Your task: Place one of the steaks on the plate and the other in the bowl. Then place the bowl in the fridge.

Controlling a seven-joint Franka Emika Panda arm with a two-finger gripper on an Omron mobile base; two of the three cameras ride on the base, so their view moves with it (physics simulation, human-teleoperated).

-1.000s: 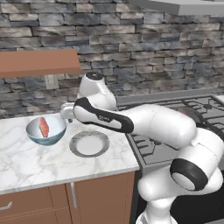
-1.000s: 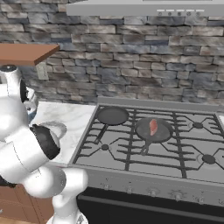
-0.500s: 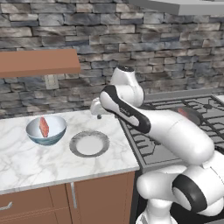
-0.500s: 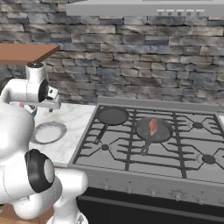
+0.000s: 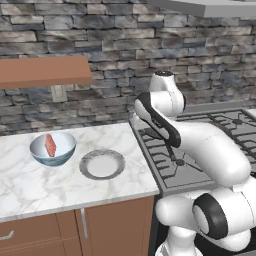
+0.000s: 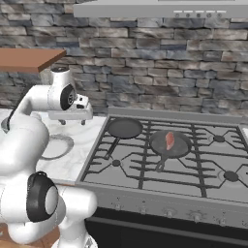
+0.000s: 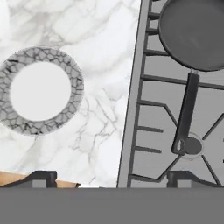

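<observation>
One steak [image 5: 50, 145] lies in the pale blue bowl [image 5: 64, 152] on the marble counter, left of the grey-rimmed plate [image 5: 87, 169], whose white centre is bare. The other steak [image 6: 170, 140] lies in a dark pan [image 6: 181, 147] in the middle of the stove. My gripper [image 6: 72, 122] hangs open over the counter's right end, by the stove's left edge, pointing down with nothing between its fingers. In the hand view the plate [image 7: 77, 87] lies to the left and my gripper [image 7: 111, 178] stands wide apart at the bottom. The fridge is out of view.
An empty dark frying pan [image 6: 124, 128] sits on the stove's rear left burner, its handle [image 7: 186, 113] pointing toward the front. The stove grates [image 6: 145, 167] lie right of the counter [image 5: 30, 182]. A wooden shelf [image 5: 42, 72] hangs above the bowl.
The arm has swung right, from above the bowl across the plate to the counter's right end by the stove. The gripper stayed open. Bowl, plate and steaks have not moved.
</observation>
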